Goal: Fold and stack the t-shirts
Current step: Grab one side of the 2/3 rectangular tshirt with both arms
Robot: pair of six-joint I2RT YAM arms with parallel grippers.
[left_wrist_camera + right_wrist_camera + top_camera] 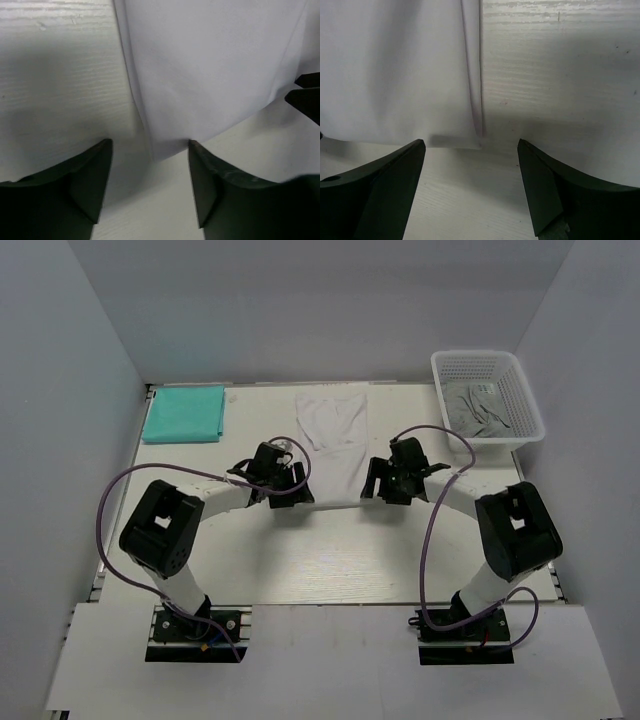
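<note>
A white t-shirt [333, 435], folded into a long strip, lies flat at the table's middle, running from the back toward the arms. A teal t-shirt [184, 412] lies folded at the back left. My left gripper [291, 480] is low at the strip's near left corner and my right gripper [384, 485] at its near right corner. In the left wrist view the white t-shirt's corner [165, 145] lies between the spread jaws of the left gripper [150, 147]. In the right wrist view the white t-shirt's other corner [470, 137] lies between the wide jaws of the right gripper [471, 146]. Neither pinches cloth.
A white mesh basket [520, 390] with grey cloth [480, 408] in it stands at the back right. Grey walls close in the table on three sides. The right gripper's dark fingertips [306, 95] show at the right edge of the left wrist view.
</note>
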